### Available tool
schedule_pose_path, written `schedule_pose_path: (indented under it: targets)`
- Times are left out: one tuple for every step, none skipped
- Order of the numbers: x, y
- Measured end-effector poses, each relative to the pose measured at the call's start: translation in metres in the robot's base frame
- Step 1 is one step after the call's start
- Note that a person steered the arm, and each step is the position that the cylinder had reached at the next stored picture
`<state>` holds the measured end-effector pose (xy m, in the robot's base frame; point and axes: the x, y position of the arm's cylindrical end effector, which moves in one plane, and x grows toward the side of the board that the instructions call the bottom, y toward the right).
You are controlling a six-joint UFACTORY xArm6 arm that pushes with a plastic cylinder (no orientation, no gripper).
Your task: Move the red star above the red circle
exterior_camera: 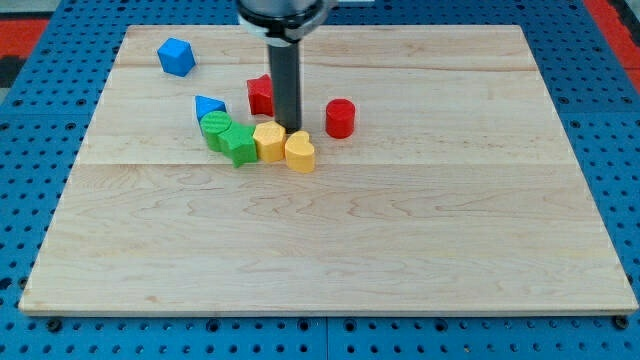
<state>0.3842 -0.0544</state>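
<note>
The red star (260, 95) lies at the upper middle of the wooden board, partly hidden behind my rod. The red circle (340, 118) stands to its right, a small gap away. My tip (288, 128) rests on the board just right of the red star and left of the red circle, right above the yellow blocks.
A blue cube (176, 56) sits at the upper left. A blue triangle (208, 105), two green blocks (215, 128) (240, 145), a yellow block (269, 141) and a yellow heart (299, 152) form a row below the star. The board (330, 250) lies on a blue pegboard.
</note>
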Motion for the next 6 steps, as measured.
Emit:
schedule_pose_path:
  targets:
    - [-0.013, -0.024]
    - [-0.056, -0.023]
    - [-0.076, -0.006]
    - [-0.078, -0.076]
    - [-0.078, -0.101]
    - [-0.103, -0.082]
